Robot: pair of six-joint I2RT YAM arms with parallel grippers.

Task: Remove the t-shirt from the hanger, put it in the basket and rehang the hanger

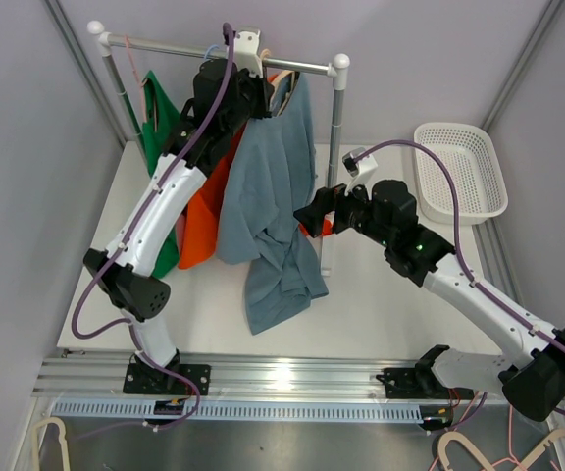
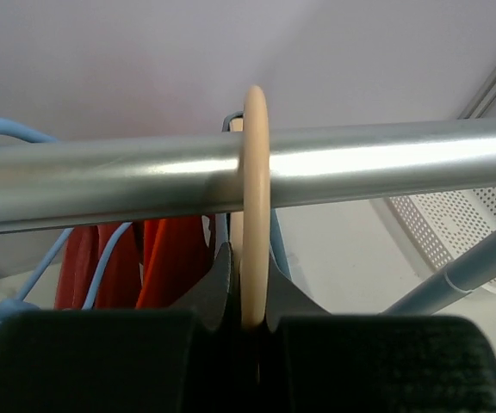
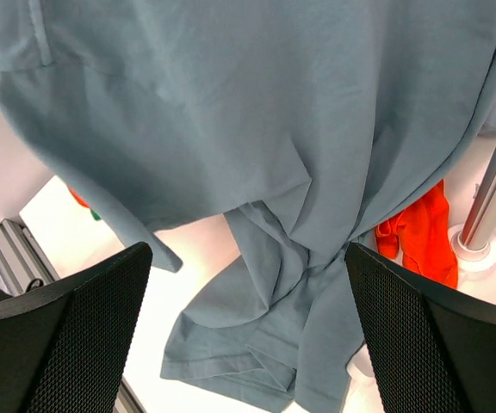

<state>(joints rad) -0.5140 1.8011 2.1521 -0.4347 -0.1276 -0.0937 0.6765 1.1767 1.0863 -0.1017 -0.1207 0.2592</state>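
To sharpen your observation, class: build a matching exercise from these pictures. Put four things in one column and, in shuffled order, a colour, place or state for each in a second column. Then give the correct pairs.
Column one
1. t-shirt
2. basket
3. hanger hook
4. right gripper

Column two
A. white, at the far right
B. jaws wide apart
C. blue-grey, hanging in folds
D. pale wood, looped over the metal rail

Pairs: 1-C, 2-A, 3-D, 4-B

t-shirt (image 1: 263, 196) on hanger (image 2: 253, 129) under rail (image 2: 102, 176), hem perhaps on table (image 1: 381, 314); basket (image 1: 459, 172) right.
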